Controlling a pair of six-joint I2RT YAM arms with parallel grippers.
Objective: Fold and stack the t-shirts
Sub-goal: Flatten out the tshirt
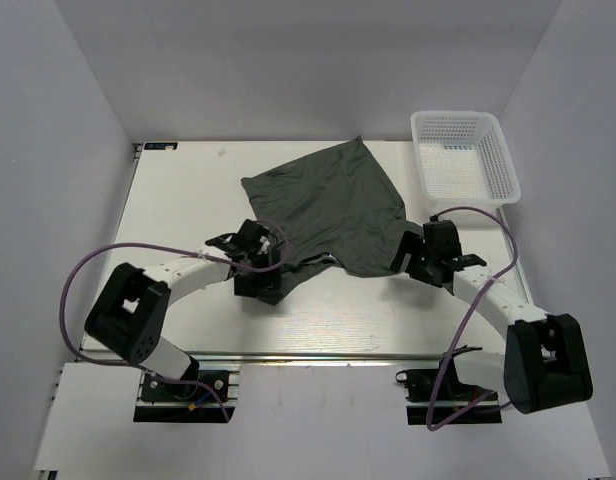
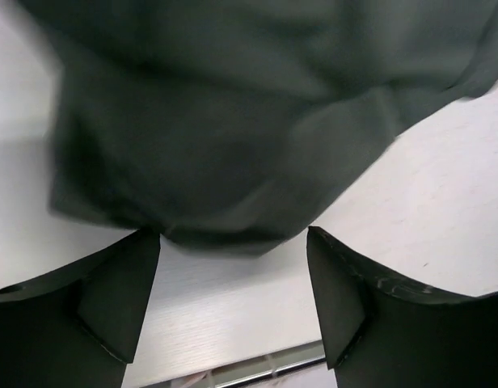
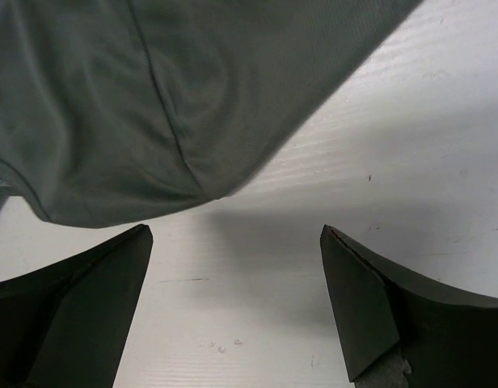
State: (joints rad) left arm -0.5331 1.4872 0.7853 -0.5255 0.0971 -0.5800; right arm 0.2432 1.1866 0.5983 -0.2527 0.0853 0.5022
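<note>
I see the t-shirt (image 1: 333, 205) lying just ahead of the left gripper (image 2: 233, 240) and the right gripper (image 3: 237, 234), both gaping empty, its cloth stretching away from them.

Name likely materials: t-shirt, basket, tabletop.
T-shirt: soft cloth, matte dark grey-green. It creases and drapes, and a stitched seam shows in the right wrist view. The fibre can't be told.
Basket: white plastic, probably moulded, with open mesh walls.
Table: hard, smooth and off-white, with faint fine ribbing close up. It could be laminate or plastic sheet, unclear which.
</note>
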